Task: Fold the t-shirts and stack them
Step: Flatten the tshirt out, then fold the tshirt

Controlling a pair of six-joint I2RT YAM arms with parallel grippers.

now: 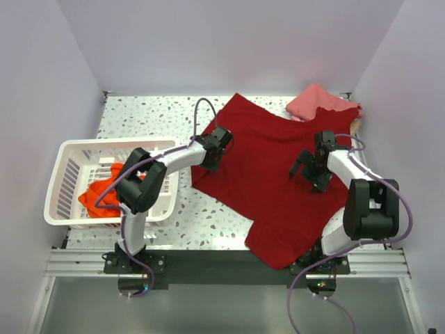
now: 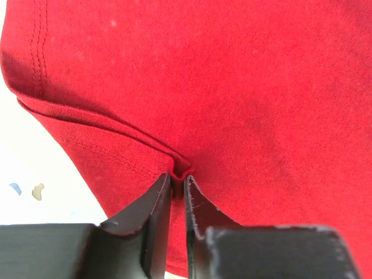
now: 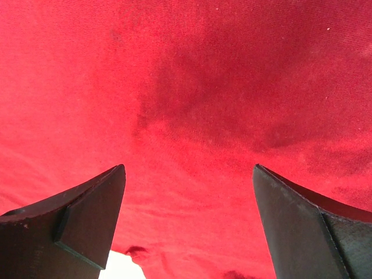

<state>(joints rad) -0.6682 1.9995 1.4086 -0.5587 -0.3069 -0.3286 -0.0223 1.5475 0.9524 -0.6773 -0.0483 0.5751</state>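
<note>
Pinching a small ridge of cloth, L gripper (image 2: 178,177) has its two fingers almost together, w/ a fold of the crimson shirt (image 1: 268,174) caught btwn the tips right at the stitched hem. In the L wrist view the hem runs diagonally from upper left down to the pinch, and pale table (image 1: 146,115) shows at lower left beside it. From above, that grip sits on the shirt's left edge, approx midway along it, w/ the L arm reaching across from its base past the basket (image 1: 69,149).

R gripper (image 3: 187,170) stands wide, fingers well apart, holding nothing. It hangs over the shirt's right half, pointing toward the middle. R wrist view is nearly all crimson cloth, w/ a sliver of table at the bottom edge. Can't tell whether the tips touch the cloth.

Crimson shirt lies spread across the centre and right of the table, set diagonally. Its near corner drapes over the front edge by the R arm's base.

Far right corner: pink shirt (image 1: 313,103), folded, touching the crimson one's far-right part. A bit of tan shirt (image 1: 357,125) shows just beside it, against the wall.

Left side: the white basket, w/ an orange shirt (image 1: 97,196) bunched inside, well apart from the rest.
</note>
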